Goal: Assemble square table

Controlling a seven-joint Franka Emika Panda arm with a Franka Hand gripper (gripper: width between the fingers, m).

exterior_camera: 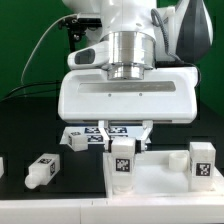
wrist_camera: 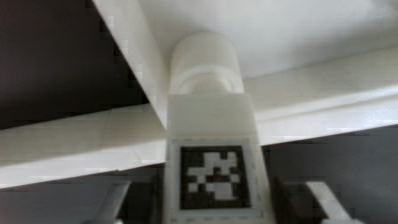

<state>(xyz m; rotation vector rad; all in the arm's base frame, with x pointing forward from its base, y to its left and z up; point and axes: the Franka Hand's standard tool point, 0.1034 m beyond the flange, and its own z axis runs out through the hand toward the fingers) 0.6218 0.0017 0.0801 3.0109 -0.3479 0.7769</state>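
The white square slab (exterior_camera: 160, 185) lies at the front, on the exterior view's right. One white leg (exterior_camera: 121, 160) with a tag sticker stands upright at its near-left corner, and a second leg (exterior_camera: 203, 160) stands at its right. My gripper (exterior_camera: 122, 138) hangs right above the first leg, closed on it, with a finger on each side of the leg's top. In the wrist view the tagged leg (wrist_camera: 214, 150) runs up the middle between my fingers (wrist_camera: 121, 200) over the slab (wrist_camera: 80, 135). My gripper (wrist_camera: 228, 205) holds the tagged leg.
Two loose legs lie on the dark table at the exterior view's left, one nearer (exterior_camera: 42, 171) and one farther back (exterior_camera: 78, 139). The marker board (exterior_camera: 112, 130) lies behind the gripper. The green backdrop and cables are at the back.
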